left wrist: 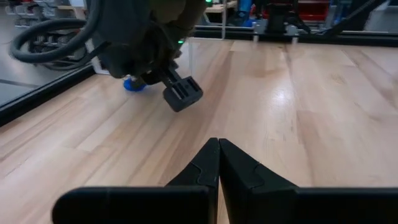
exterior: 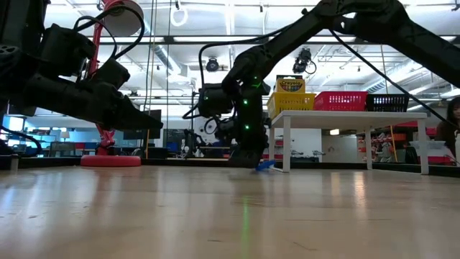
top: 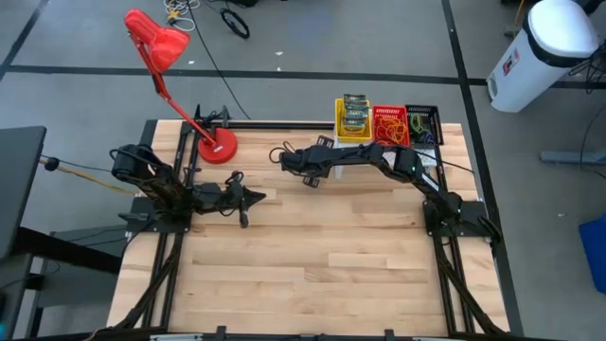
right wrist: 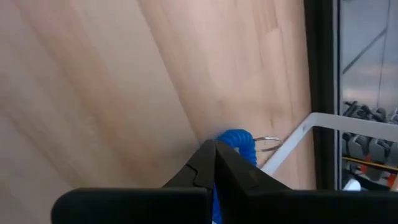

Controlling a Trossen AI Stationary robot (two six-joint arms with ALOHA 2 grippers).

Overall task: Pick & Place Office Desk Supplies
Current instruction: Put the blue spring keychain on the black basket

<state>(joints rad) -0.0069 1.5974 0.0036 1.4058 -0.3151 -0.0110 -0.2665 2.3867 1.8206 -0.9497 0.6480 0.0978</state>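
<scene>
Right gripper empty, just above blue coil

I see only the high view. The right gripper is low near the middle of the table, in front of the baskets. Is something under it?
Observer: Yes. A small blue coil with a metal ring sits at the closed tips of the right gripper.
Operator: Is it lifted?
Observer: No. The low view shows it resting on the table.
Operator: And the left gripper?
Observer: The left gripper is shut, empty, and points toward the right one.
</scene>
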